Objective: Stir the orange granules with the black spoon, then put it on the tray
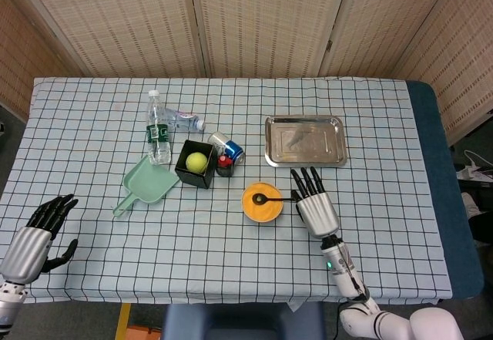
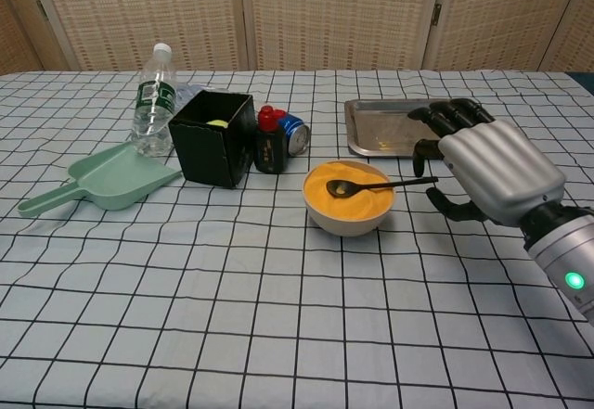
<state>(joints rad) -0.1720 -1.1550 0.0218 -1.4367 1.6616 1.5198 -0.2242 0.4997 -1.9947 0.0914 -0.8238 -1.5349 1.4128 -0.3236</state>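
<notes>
Nearest the robot, the left hand (image 1: 35,236) is seen only in the head view, at the near left edge of the checked tablecloth (image 2: 278,316), fingers apart and holding nothing, well away from everything the task concerns. Further in, the right hand (image 2: 487,168) is held just beside the free end of the black spoon (image 2: 376,185), its fingers (image 2: 436,117) spread above the handle tip and the thumb below it; the handle is not seen to be clamped, and whether it is touched at all cannot be told from either view. The spoon is lying with its scoop in the orange granules (image 2: 362,198) and its handle propped over the rim of the white bowl (image 2: 348,223), pointing toward the right hand. The granule surface looks smooth and mounded, so the stirring is judged not yet begun. Beyond the bowl, the metal tray (image 2: 380,140) is seen bare, so the placing is also left to do. Everything is therefore judged outstanding: the grasp, the stir, the lift and the set-down on the tray.
</notes>
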